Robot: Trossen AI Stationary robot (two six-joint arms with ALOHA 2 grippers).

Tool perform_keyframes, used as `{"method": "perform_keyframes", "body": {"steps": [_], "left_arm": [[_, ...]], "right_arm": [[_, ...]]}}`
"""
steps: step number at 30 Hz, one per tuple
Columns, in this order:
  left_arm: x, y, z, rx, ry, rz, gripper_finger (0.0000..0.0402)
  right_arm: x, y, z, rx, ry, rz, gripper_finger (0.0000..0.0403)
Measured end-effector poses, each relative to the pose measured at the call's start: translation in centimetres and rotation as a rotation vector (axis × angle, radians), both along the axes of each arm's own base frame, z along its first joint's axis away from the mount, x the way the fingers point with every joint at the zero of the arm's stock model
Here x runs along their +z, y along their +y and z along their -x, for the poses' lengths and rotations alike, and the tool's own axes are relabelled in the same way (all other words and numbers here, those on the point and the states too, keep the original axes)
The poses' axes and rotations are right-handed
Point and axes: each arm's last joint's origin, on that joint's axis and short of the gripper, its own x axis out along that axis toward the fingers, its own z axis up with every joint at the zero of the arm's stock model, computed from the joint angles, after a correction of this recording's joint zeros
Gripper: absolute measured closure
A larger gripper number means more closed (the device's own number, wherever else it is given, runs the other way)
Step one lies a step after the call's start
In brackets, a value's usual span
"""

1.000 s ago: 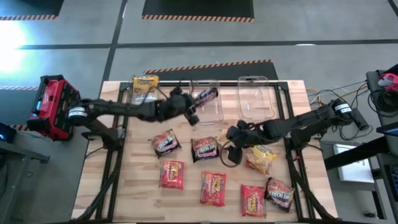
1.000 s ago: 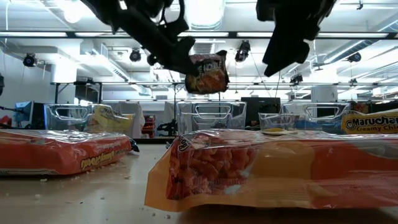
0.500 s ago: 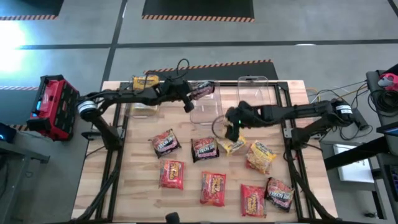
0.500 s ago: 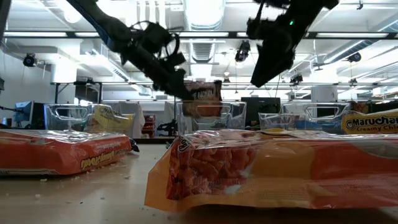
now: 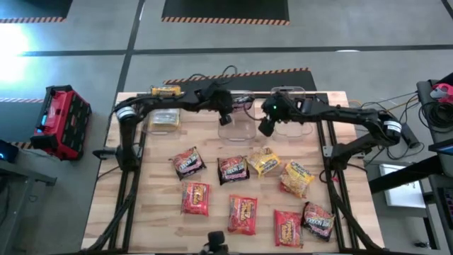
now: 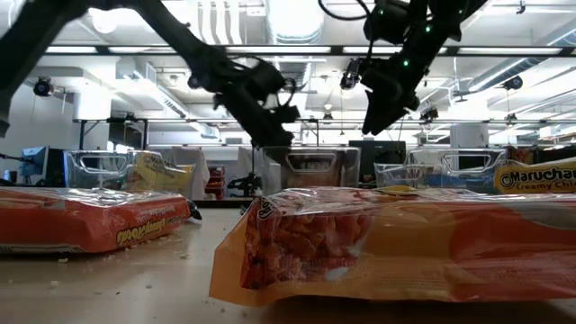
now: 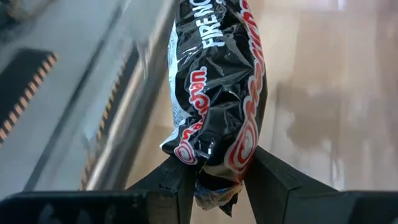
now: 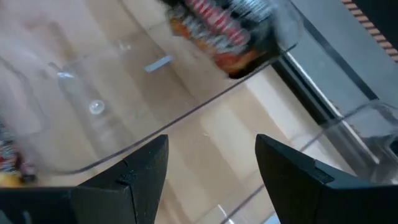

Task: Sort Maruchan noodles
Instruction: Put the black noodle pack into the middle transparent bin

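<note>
My left gripper (image 5: 226,115) (image 7: 214,169) is over the middle clear bin (image 5: 239,122) at the table's far edge, shut on a dark Maruchan packet (image 7: 217,87). My right gripper (image 5: 264,127) (image 8: 211,155) hovers open just right of that bin and touches nothing. Its wrist view shows the dark packet (image 8: 227,28) through the bin's clear wall. Several more packets lie flat on the table: dark ones (image 5: 190,163) (image 5: 233,168) (image 5: 318,219), yellow ones (image 5: 264,161) (image 5: 296,177) and red ones (image 5: 195,197) (image 5: 242,214) (image 5: 287,228). My left gripper pinches the dark packet between its two fingers (image 7: 177,177) by one crimped end (image 7: 214,186). The rest of the packet reaches straight out past the fingertips, over the bin's floor. Whether its far end touches the bin cannot be told.
A left clear bin (image 5: 159,119) holds a yellow packet (image 5: 164,91). A right clear bin (image 5: 290,110) stands beside the middle one. A red case (image 5: 60,120) sits off the table's left. Bare wood shows along the left and near edges.
My left gripper carried the dark packet toward the table's far edge and right, then down over the middle bin. My right gripper moved from the table's middle toward the far edge, beside that bin. A yellow packet now lies uncovered where it was.
</note>
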Motion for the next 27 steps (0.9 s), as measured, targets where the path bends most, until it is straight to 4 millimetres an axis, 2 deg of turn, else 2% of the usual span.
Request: {"method": "perform_keyframes", "body": {"steps": [5,11,16,23,27], "left_arm": [[-0.9,0.9,-1.4,-0.031,0.101,0.024,0.0301],[-0.9,1.4,-1.3,-0.016,0.092,0.021,0.0301],[-0.7,2.2,-0.9,0.044,0.075,0.031,0.0298],[-0.8,2.4,-0.7,0.058,0.082,0.042,0.0268],[-0.8,2.4,-0.6,0.069,0.098,0.02,0.0249]], "right_arm": [[-0.3,-0.9,0.2,-0.007,0.02,0.005,0.0172],[-1.0,-1.7,-1.0,0.074,-0.023,0.012,0.0172],[-2.4,-2.6,-2.2,0.115,-0.044,-0.011,0.0172],[-4.8,-3.2,-3.0,0.114,0.027,-0.053,0.0172],[-5.4,-3.3,-3.3,0.125,0.027,-0.071,0.0172]]}}
